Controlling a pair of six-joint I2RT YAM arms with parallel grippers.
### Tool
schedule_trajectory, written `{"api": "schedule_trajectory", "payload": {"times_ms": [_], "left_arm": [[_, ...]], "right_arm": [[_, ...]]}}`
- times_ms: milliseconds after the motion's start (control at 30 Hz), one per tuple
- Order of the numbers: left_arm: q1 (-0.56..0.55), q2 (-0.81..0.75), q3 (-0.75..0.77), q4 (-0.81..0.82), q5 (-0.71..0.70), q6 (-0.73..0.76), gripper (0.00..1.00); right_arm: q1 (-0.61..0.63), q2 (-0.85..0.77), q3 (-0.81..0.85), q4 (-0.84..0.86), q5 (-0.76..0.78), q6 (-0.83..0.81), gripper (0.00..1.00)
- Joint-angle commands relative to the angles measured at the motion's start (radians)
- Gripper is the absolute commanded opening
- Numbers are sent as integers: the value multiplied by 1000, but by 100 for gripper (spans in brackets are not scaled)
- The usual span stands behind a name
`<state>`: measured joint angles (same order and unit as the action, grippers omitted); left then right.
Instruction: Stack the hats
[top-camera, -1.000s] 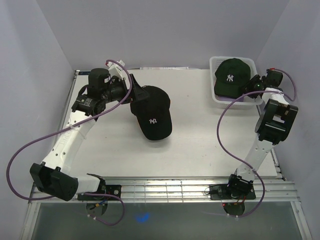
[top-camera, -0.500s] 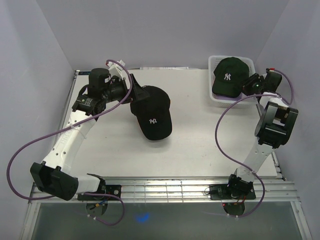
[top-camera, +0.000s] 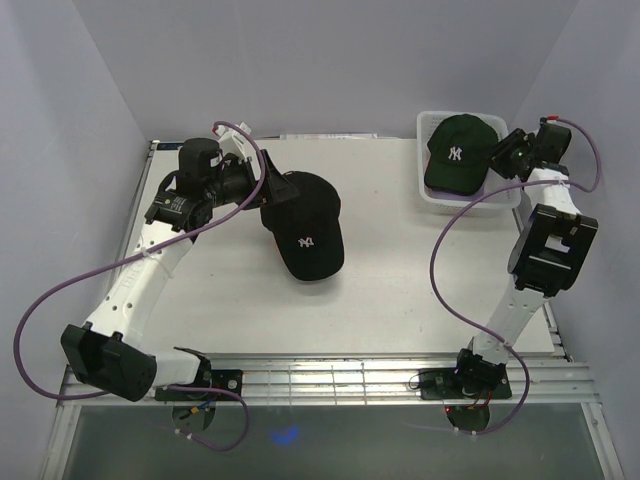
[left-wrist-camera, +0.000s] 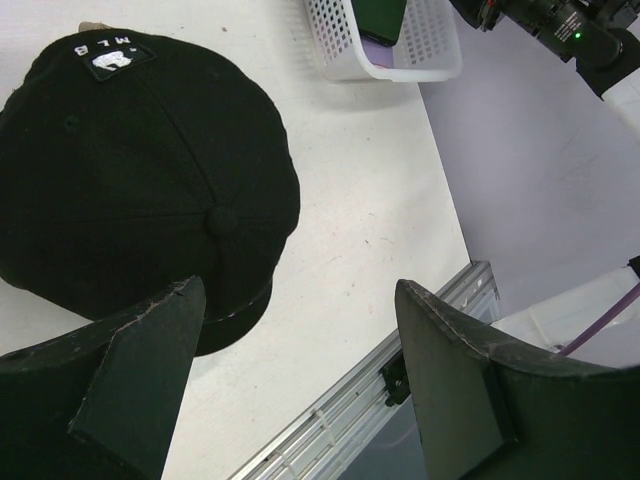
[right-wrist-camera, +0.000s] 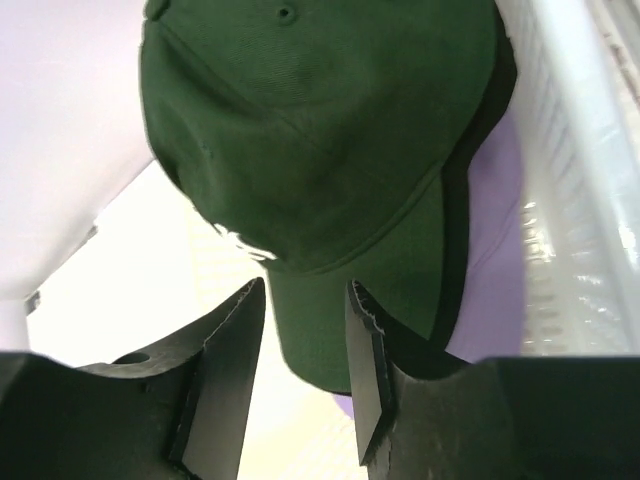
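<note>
A black hat (top-camera: 303, 225) with a white logo lies in the middle of the table. It fills the upper left of the left wrist view (left-wrist-camera: 140, 170), with a sliver of tan at its far edge. My left gripper (top-camera: 268, 190) hovers at its left side, open and holding nothing (left-wrist-camera: 300, 380). A dark green hat (top-camera: 458, 150) rests in the white basket (top-camera: 432, 200) on a lavender hat (right-wrist-camera: 490, 250). My right gripper (top-camera: 503, 158) is at the green hat's brim (right-wrist-camera: 320, 310). The brim lies beyond its parted, empty fingers (right-wrist-camera: 305, 370).
The mesh basket (left-wrist-camera: 420, 50) stands at the back right corner, close to the right wall. Grey walls enclose the table on the left, back and right. A metal rail (top-camera: 330, 375) runs along the near edge between the arm bases.
The green hat and the basket have shifted slightly left. My right wrist has lifted and drawn back a little; its jaws narrowed, then widened. The left arm and black hat are still.
</note>
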<state>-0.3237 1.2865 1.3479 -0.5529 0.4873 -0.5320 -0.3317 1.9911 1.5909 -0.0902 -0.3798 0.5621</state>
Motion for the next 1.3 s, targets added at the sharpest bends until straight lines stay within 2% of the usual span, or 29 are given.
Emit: {"api": "schedule_trajectory", "payload": {"times_ms": [0,200,433,633,833,1267], "left_arm": [[3,-38,-9,11,11,1,87],[3,-32,2,8,8,1,87],[2,-18,7,7,10,1,87],[3,-13,13,7,7,1,87],[3,-10,10,11,7,-2,87],[3,-16,0,15,7,-3,87]], "right_arm": [[3,46,35,-86,56,-106,45],[3,95,9,-91,65,-129,54],[2,118,-40,-2,13,-148,55],[3,101,-85,78,-43,-99,56],[3,55,-146,239,-120,-1,55],[3,14,-238,408,-212,137,39]]}}
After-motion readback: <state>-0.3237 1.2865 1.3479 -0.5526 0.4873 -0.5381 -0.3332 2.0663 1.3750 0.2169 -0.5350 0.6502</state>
